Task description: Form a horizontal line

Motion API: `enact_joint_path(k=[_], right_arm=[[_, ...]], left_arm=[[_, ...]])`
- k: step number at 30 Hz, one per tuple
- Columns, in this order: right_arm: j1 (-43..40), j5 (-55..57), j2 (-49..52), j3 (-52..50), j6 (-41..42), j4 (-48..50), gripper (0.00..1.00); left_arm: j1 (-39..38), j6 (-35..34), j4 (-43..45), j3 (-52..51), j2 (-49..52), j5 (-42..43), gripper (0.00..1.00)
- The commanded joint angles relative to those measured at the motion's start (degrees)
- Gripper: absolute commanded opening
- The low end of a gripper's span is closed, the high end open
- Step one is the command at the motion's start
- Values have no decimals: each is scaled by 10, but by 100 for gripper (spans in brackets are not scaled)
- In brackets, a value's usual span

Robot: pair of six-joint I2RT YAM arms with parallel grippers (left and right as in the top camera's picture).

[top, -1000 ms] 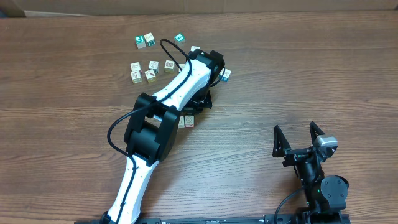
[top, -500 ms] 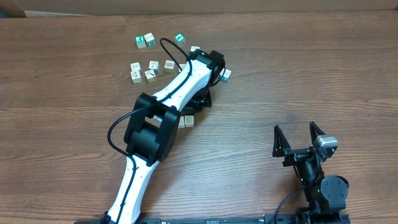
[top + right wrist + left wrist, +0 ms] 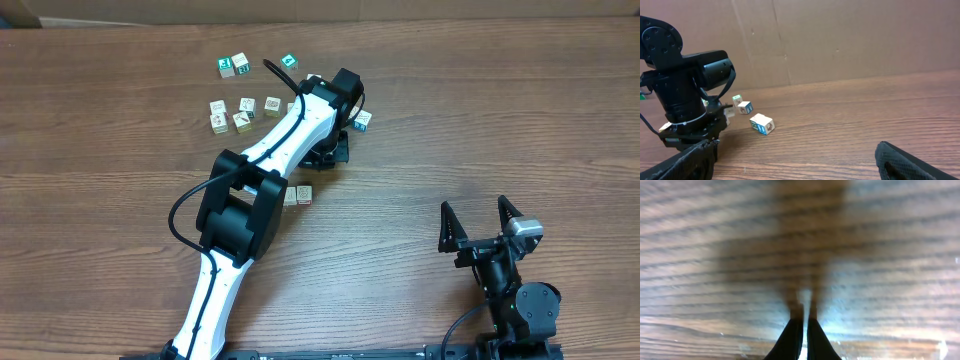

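Tabletop (image 3: 500, 120): brown wood grain, cubes all in the far-left half.

Left arm (image 3: 290, 135): stretched from the near edge toward the far middle, wrist bent down. Its bulky elbow hangs right beside the two nearest cubes.

Right arm (image 3: 520, 300): parked at the near right corner, well apart from every cube. Right pincer (image 3: 474, 205) wide, nothing between the fingers.

Left pincer (image 3: 803, 325): fingers pressed together, empty, tips low over bare wood in the wrist view.

Horizontal line (image 3: 298, 194): by my reading only a start, two pale cubes side by side near the middle, partly under the elbow. Whether they touch is not clear.

Loose stock: pale cubes (image 3: 245, 112) scattered toward the far left, gaps between them; green-faced cubes (image 3: 233, 65) nearer the far edge; one blue-faced cube (image 3: 363, 120) just beside the left wrist.

Risks:
- Elbow swings and knocks the started pair out of true.
- Closed pincer drags low and shoves a cube instead of picking it; it must spread first.
- Wrist clips the blue-faced cube into the working area.
- Cubes set down with gaps or askew, so the row reads crooked.
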Motion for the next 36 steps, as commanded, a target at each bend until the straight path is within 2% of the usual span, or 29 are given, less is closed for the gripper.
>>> enact_joint_path(k=[1,12,21,31,36], right_arm=[[-3,3,-5,-6,-2,2,100],[-3,3,-5,-6,-2,2,100],[-3,3,-5,-6,-3,2,100],[-3,3,-5,-6,-3,2,100],[-3,3,-5,-6,-2,2,100]], left_arm=[[-10,30,-19,-10,18,47,4],[-39,40,-64,-10,18,43,4],[-43,-25,-96,-10,18,-26,4],[-38,-52,-99,-10,18,-38,4],[-38,-88,-115,-10,18,-62,4]])
